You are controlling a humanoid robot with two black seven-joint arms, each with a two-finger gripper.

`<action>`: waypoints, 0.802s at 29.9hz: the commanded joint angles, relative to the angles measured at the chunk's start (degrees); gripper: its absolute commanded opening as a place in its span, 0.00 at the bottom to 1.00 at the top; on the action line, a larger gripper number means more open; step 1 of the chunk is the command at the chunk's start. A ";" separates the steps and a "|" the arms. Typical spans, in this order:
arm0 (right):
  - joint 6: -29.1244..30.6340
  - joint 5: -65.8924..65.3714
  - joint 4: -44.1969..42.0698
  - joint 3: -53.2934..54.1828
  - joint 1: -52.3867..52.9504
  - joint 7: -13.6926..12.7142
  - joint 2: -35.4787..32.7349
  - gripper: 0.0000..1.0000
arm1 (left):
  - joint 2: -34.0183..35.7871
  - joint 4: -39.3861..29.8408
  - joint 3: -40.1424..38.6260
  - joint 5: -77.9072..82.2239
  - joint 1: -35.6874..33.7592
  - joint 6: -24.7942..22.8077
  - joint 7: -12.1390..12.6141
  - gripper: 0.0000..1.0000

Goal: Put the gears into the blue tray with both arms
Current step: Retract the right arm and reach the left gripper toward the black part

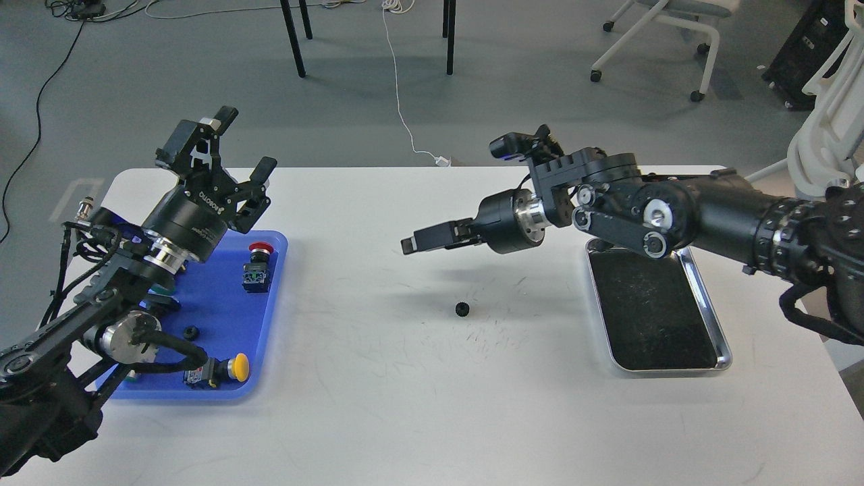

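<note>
White table point(418, 405), gear point(462, 309) below right pincer point(409, 244)

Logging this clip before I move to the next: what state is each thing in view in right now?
Left gripper: open, empty, raised above the blue tray.
Right gripper: empty, above the table; open or shut unclear.
Gear on table: lying loose, outside any tray.
Gear in tray: lying flat in the blue tray.
Blue tray: holds one gear and the switches.
Red-capped switch: in the blue tray.
Yellow-capped switch: on its side.
Silver tray: empty.
</note>
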 commanded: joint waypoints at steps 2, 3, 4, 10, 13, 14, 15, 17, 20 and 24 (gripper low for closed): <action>-0.17 11.31 1.84 12.04 -9.54 -0.01 -9.91 0.96 | -0.30 -0.07 0.49 5.47 -0.18 0.00 0.00 0.98; -0.17 13.50 2.02 15.64 -12.78 -0.01 -11.58 0.96 | -0.38 -0.16 0.58 7.92 -0.18 -0.09 0.00 0.98; -0.17 15.44 2.02 19.24 -16.12 -0.01 -12.90 0.96 | -0.65 -0.16 0.76 10.65 -0.18 -0.18 0.00 0.98; 0.27 23.80 2.90 40.34 -34.58 -0.01 -17.75 0.96 | -1.00 -1.47 4.00 29.80 -2.20 -1.15 0.00 0.98; 1.73 27.67 3.95 48.96 -42.67 -0.01 -17.84 0.96 | -1.00 -1.30 8.91 41.92 -7.11 -1.15 0.00 0.98; 1.73 28.72 4.39 51.07 -44.70 -0.01 -17.84 0.96 | -1.09 -1.13 11.28 45.36 -9.04 -1.15 0.00 0.98; 1.73 30.04 5.18 53.36 -47.15 -0.01 -17.75 0.96 | -1.09 -0.78 14.44 49.48 -11.58 -0.97 0.00 0.98; 1.73 31.19 6.67 56.79 -51.38 -0.01 -17.66 0.97 | -1.26 -0.34 21.11 57.65 -16.51 -0.53 0.00 0.98; 1.73 31.19 8.08 59.70 -55.60 -0.01 -17.14 0.97 | -3.71 2.03 30.09 70.58 -23.28 -0.44 0.00 0.98; 1.73 31.11 9.58 60.67 -58.16 -0.01 -17.05 0.97 | -8.89 7.47 39.84 87.71 -31.10 -0.53 0.00 0.96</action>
